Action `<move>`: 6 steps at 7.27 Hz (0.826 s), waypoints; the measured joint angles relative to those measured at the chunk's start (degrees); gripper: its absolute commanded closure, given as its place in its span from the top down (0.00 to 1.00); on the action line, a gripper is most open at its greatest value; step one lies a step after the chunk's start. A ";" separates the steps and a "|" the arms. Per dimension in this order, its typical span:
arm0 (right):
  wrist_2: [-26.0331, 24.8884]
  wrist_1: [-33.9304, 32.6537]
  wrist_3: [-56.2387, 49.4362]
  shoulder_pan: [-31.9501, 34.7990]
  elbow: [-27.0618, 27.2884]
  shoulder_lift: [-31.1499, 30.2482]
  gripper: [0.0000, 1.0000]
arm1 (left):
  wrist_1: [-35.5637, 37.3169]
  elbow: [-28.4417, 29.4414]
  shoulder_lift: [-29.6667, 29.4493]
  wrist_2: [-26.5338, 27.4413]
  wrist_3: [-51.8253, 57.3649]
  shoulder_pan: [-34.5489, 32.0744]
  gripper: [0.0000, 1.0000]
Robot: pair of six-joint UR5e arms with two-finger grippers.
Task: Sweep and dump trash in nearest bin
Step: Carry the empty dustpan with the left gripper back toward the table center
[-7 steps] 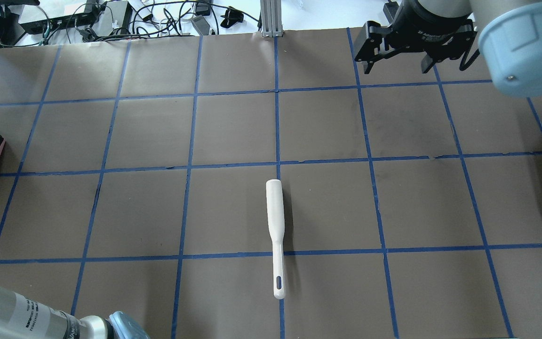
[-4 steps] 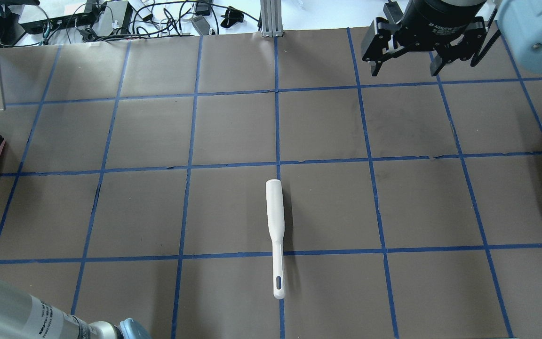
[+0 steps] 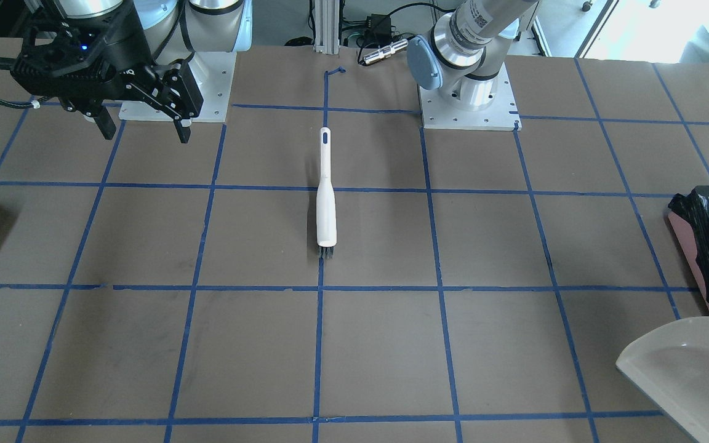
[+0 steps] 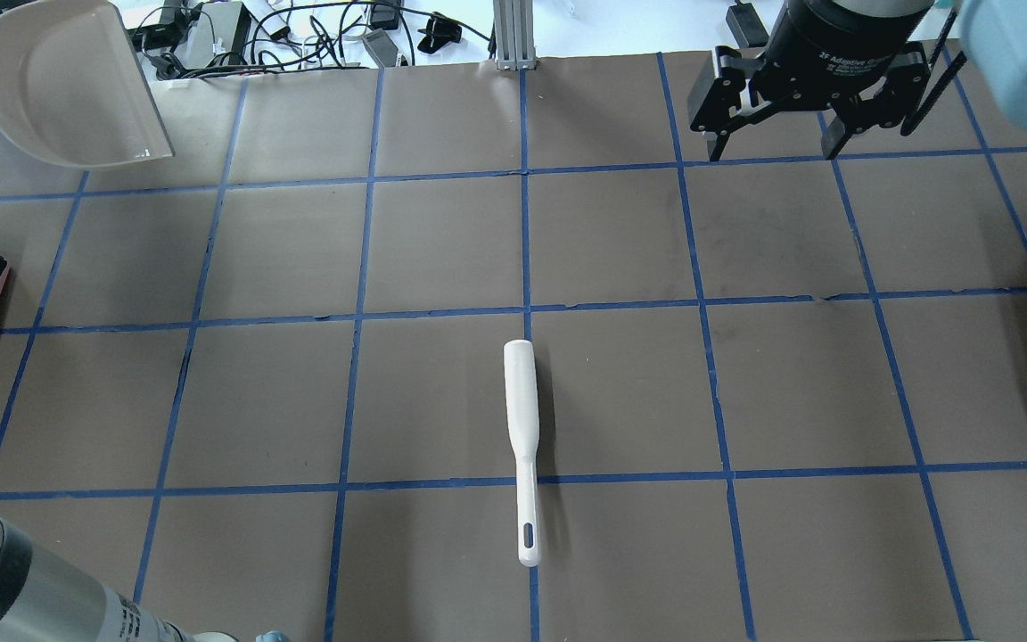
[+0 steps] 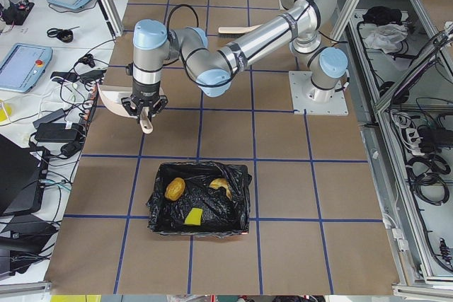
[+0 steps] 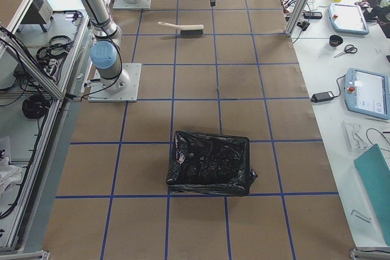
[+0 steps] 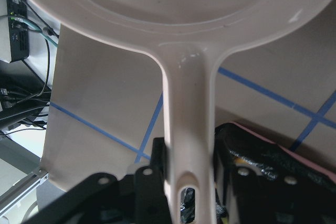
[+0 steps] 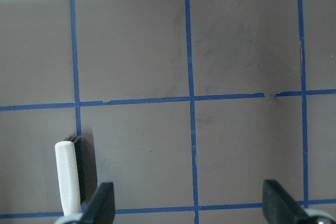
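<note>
My left gripper (image 7: pixel 189 182) is shut on the handle of the cream-white dustpan (image 7: pixel 173 3) and holds it tilted in the air. The dustpan also shows at the far left of the overhead view (image 4: pixel 68 80) and in the front view (image 3: pixel 693 369). In the left exterior view the left gripper (image 5: pixel 144 109) hangs beyond the pink-sided, black-lined bin (image 5: pixel 233 213). In the bin lie an orange-brown lump (image 5: pixel 175 189), a yellow wedge (image 5: pixel 192 216) and a third piece (image 5: pixel 221 187). My right gripper (image 4: pixel 772 147) is open and empty at the far right.
A white brush (image 4: pixel 522 446) lies on the brown table along the middle tape line; it also shows in the right wrist view (image 8: pixel 68 174). A second black-lined bin (image 6: pixel 210 168) stands at the table's right end. Cables and electronics (image 4: pixel 210 36) lie past the far edge.
The dustpan has come into the overhead view at the far left as the left arm swung. The right gripper has shifted slightly right. The brush has not moved.
</note>
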 measured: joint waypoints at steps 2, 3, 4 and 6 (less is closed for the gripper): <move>0.06 1.85 0.01 0.00 -0.12 -0.05 1.00 | -1.59 -2.09 1.34 0.05 -12.58 -3.28 0.00; 0.17 2.65 0.03 0.00 -0.15 -0.06 1.00 | -2.56 -3.33 2.17 0.08 -19.10 -5.19 0.00; 0.25 3.55 0.04 0.00 -0.15 -0.06 1.00 | -3.77 -4.71 2.98 0.14 -26.87 -7.77 0.00; 0.29 4.22 0.02 0.01 -0.10 -0.06 1.00 | -6.46 -6.39 3.98 0.38 -43.56 -14.81 0.00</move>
